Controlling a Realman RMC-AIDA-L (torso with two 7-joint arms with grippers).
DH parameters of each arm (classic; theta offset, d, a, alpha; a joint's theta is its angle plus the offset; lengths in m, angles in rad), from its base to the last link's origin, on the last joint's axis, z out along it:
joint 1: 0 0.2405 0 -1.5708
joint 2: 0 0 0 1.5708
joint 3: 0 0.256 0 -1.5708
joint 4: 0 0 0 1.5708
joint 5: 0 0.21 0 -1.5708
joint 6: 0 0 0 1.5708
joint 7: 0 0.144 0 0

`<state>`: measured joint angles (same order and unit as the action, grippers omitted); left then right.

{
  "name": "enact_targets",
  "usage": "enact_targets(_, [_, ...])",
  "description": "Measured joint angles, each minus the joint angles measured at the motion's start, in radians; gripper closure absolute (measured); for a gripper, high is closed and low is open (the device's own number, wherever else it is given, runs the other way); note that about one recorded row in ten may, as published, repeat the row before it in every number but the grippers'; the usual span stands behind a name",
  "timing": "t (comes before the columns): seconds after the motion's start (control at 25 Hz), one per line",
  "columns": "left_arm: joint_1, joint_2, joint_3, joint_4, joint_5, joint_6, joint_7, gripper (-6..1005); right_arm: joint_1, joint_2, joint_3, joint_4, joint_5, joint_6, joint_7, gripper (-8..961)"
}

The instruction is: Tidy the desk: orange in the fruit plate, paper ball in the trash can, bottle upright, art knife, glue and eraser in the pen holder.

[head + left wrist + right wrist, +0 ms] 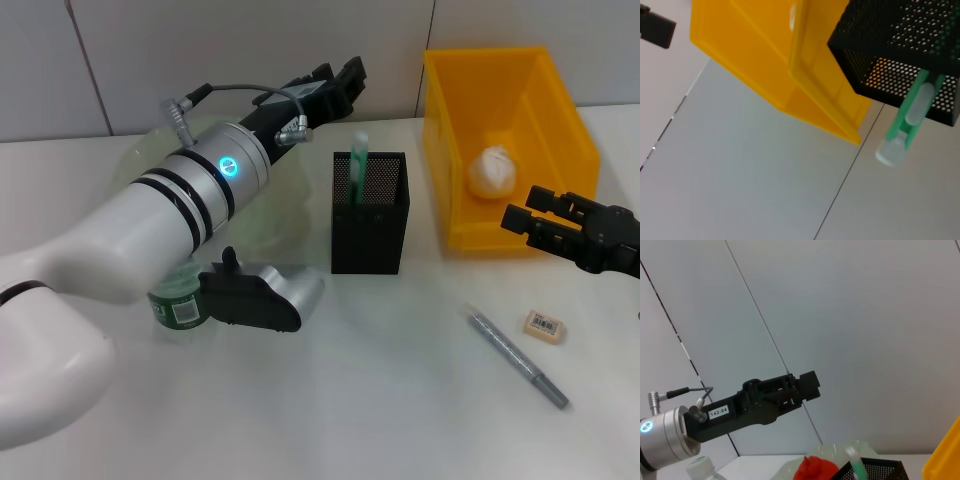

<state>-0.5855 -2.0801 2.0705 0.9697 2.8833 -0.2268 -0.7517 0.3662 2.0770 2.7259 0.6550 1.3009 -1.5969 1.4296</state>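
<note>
Left tool [340,80] hovers raised near the desk's far edge beside the pen holder [369,215] (glue [359,165] already inside), fingers slightly apart, holding nothing. Retract it high, clear of the rim. Right tool [548,215], fingers apart, waits at the right edge; art knife [518,357] and eraser [544,326] lie near the front-right corner, the yellow trash can [560,130] close behind.

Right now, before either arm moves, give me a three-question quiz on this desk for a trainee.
1. True or false: the paper ball lies inside the yellow bin, with the right tool just in front of that bin.
2. The left tool hangs above and behind the black mesh pen holder. What stands in the holder? A) eraser B) green glue stick C) art knife
3. Fill in: the eraser lies on the table beside the ____.
Key: 1 true; 2 B; 3 art knife.
</note>
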Motion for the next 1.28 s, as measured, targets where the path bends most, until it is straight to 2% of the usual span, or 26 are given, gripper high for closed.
enact_targets(0.16, [-0.001,0.0,0.004,-0.001,-0.001,-0.014,-0.03,717,0.0,0.0,0.0,0.0,0.0,0.0,0.0,210])
enact_targets(0.24, [-0.002,0.0,0.004,-0.001,-0.001,-0.017,-0.063,606,0.0,0.0,0.0,0.0,0.0,0.0,0.0,210])
enact_targets(0.48, [-0.013,0.0,-0.001,0.025,-0.001,-0.002,-0.255,527,-0.003,0.0,0.0,0.0,0.0,0.0,-0.002,211])
enact_targets(0.68, [-0.025,0.002,-0.01,0.039,-0.001,0.009,-0.445,316,-0.004,0.0,0.0,0.0,0.0,-0.01,-0.002,211])
enact_targets(0.92, [-0.026,0.007,-0.03,0.092,-0.001,0.037,-0.663,197,-0.007,0.0,0.0,0.0,0.0,-0.012,-0.003,212])
enact_targets(1.08, [-0.031,0.005,-0.034,0.107,-0.001,0.055,-0.794,198,-0.007,-0.001,-0.004,0.0,0.0,-0.02,-0.003,213])
enact_targets(1.28, [-0.033,0.006,-0.063,0.177,-0.003,0.091,-1.047,199,-0.007,-0.002,-0.002,0.005,0.0,-0.037,-0.003,213])
